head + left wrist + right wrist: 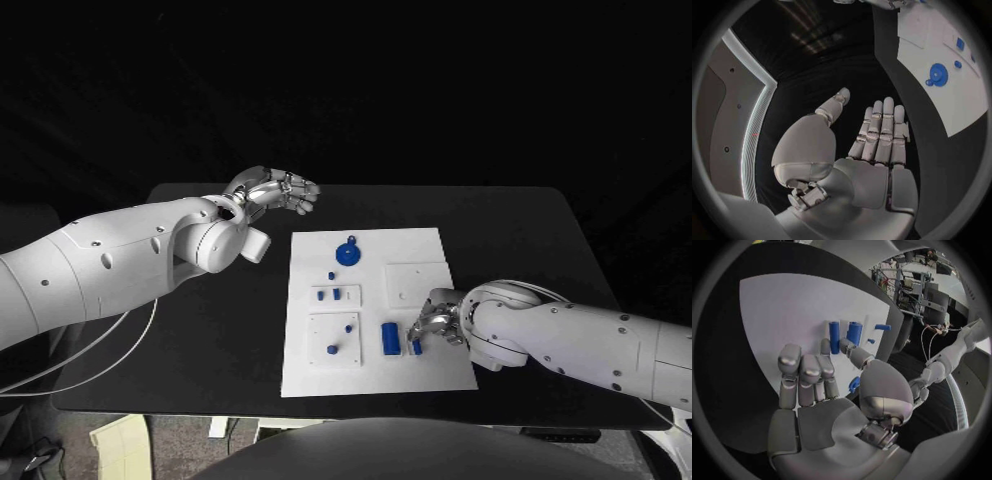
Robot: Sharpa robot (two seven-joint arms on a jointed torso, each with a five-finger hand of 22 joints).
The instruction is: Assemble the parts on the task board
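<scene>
The black table point(519, 215) carries the white task board point(418, 245) at its middle, with the blue parts spread over it: a round disc part point(348, 252) toward the far end, small pegs point(330, 294) on a raised square midway, two small pegs point(336, 349) on the nearer square, and a blue cylinder point(389, 337) lying near the board's near right corner.

The right hand point(437, 325) is lowered over that near right corner, just beside the cylinder. In the right wrist view its fingers point(802, 371) lie side by side, lightly curled over the white surface, with the thumb set apart toward two blue cylinders point(854, 332) and a small blue piece point(854, 384) beside the palm. Whether the fingertips already pinch a part cannot be told; a sliver of blue shows at their ends in the head view.

The left hand point(273, 190) is raised off the far left of the board, fingers point(879, 131) straight and together, thumb apart, holding nothing.

The step in hand appears to be picking up a small part at the near right corner. It is best done with a slow, square closure of thumb and fingertip, so the neighbouring cylinder stays in place and the part does not skid on the smooth plate.
</scene>
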